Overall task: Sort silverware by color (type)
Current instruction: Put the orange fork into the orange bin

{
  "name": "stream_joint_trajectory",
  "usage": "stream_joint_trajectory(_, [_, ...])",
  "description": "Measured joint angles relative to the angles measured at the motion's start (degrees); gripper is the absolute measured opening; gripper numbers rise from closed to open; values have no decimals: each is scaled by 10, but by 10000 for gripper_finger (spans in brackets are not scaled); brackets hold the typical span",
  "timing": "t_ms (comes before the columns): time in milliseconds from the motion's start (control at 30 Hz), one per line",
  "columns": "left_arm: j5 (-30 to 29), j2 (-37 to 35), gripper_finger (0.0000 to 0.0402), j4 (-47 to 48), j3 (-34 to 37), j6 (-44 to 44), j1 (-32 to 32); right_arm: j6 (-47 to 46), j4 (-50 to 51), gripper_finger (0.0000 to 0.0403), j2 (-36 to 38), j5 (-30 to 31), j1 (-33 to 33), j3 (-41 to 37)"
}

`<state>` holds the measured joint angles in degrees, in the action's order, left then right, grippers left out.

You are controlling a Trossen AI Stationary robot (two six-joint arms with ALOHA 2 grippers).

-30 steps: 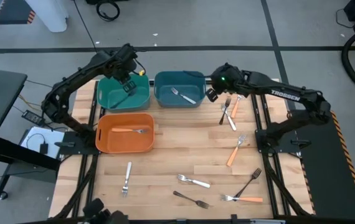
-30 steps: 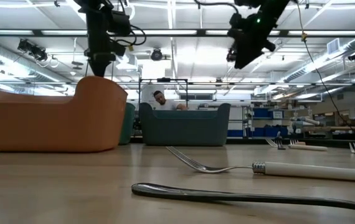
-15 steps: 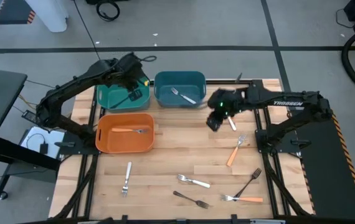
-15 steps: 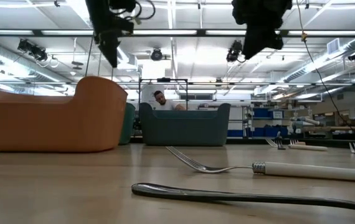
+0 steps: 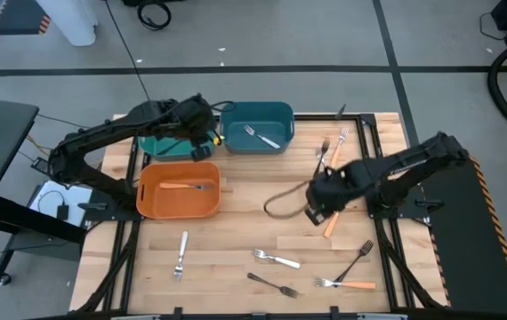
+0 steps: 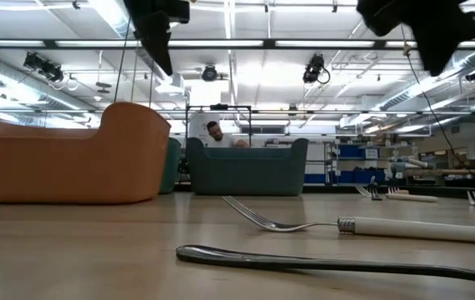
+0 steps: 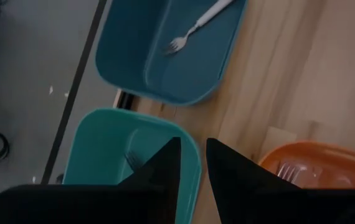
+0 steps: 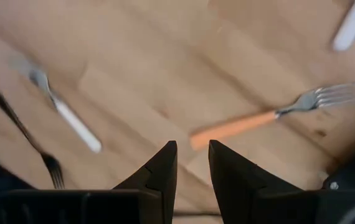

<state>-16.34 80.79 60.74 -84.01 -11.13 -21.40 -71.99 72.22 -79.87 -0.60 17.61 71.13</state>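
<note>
High view gives me the forks spread over the wooden bench (image 5: 253, 227). One white-handled fork (image 5: 261, 136) lies in the dark blue bin (image 5: 280, 114), one orange-handled fork (image 5: 185, 186) lies in the orange bin (image 5: 178, 209), and my left wrist view shows a dark fork (image 7: 132, 160) in the teal bin (image 7: 96, 152). Loose on the bench I see a pale-handled fork (image 5: 181, 255) near the front left, another white-handled one (image 5: 277, 260) at the middle front, a black fork (image 5: 273, 285) just in front of it, a second black fork (image 5: 356, 261) crossing an orange-handled fork (image 5: 345, 284) at the front right, and a small cluster (image 5: 332, 153) at the back right.

My right gripper (image 5: 317, 210) hangs over the middle right of the bench, right next to an orange-handled fork (image 8: 271, 116); its fingers (image 8: 163, 168) stand a narrow gap apart and hold nothing. My left gripper (image 5: 202, 132) hovers at the teal bin's edge nearest the blue bin, fingers (image 7: 165, 163) likewise slightly apart and empty.
</note>
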Motion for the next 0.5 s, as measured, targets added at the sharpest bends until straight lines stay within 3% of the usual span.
stream_joint_trajectory(300, [0,0,87,-14,0,-19,11,79,-5,100,-64,-30,161,0])
stream_joint_trajectory(500, [0,0,87,-32,0,-20,11,117,-30,100,-114,-100,240,0])
